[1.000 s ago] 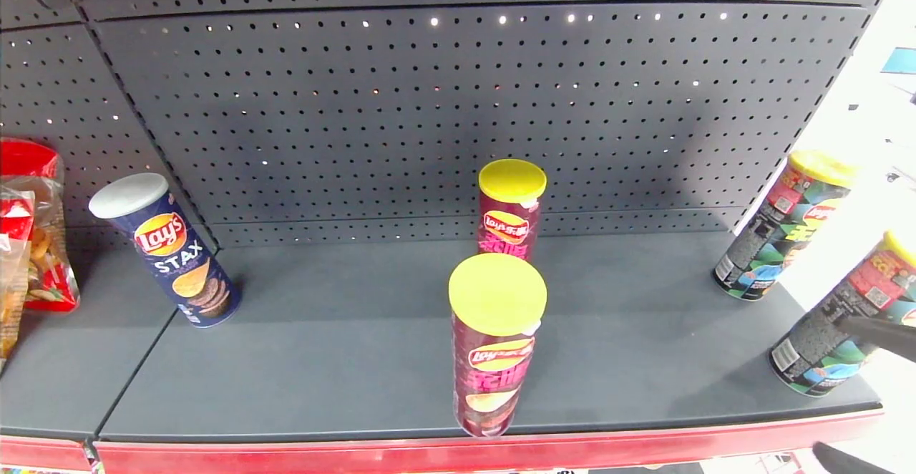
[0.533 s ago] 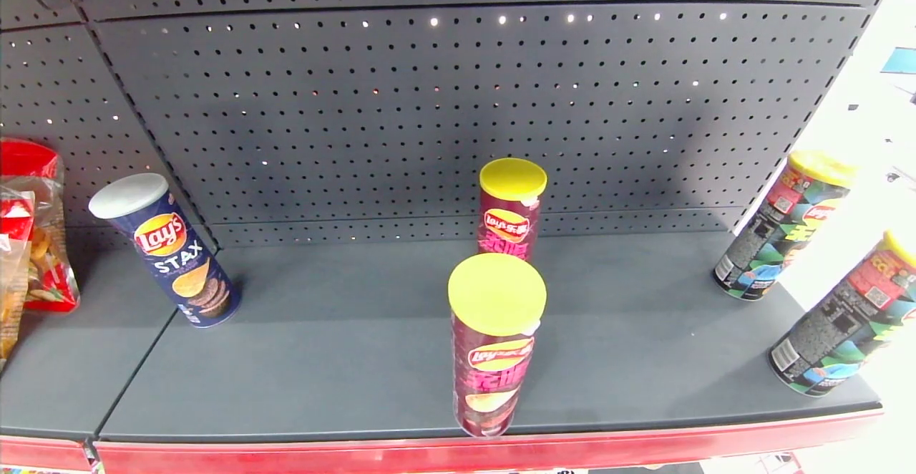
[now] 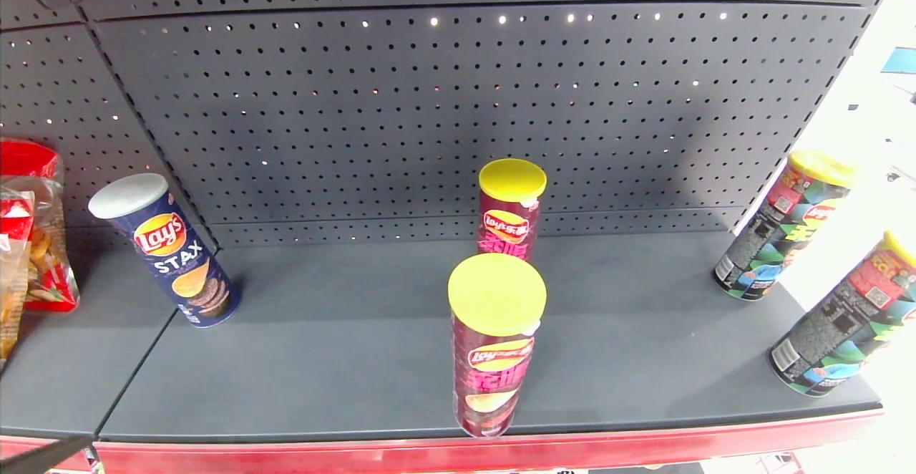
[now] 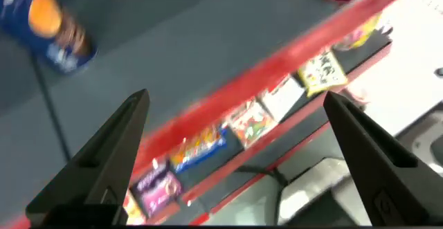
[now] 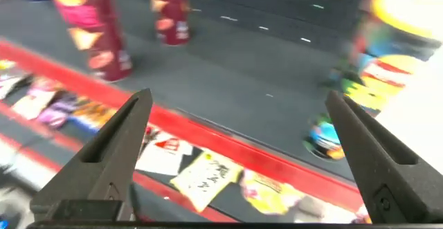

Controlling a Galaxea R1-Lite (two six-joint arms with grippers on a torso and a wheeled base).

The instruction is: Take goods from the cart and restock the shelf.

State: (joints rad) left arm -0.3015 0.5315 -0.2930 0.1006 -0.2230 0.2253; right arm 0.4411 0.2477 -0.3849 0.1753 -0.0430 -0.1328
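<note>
- facing the red front lip (image 4: 277, 70) of the shelf (image 3: 343, 345), my left gripper (image 4: 235, 96) is spread wide with nothing between its black fingers.
- far left on the shelf sits a crinkly clear-and-red snack bag (image 3: 28, 245), soft and easy to crush by the look of it.
- next is a blue can (image 3: 168, 252) with a pale flat lid, standing by the perforated back panel (image 3: 429, 116).
- mid-shelf stand two maroon cans with yellow lids: the front maroon can (image 3: 494, 345) right at the lip, the rear maroon can (image 3: 509, 209) behind it, near the back panel.
- i judge these tubes light, stiff-walled cardboard with a glossy, somewhat slippery wrap and brittle contents; i would grip across the mid-body, gently, and not by the snap-on lid.
- at the right end stand two black patterned cans (image 3: 783, 227), one behind the other, the nearer at the shelf's corner.
- my right gripper (image 5: 239, 96) is also wide apart and empty, in front of the lip.
</note>
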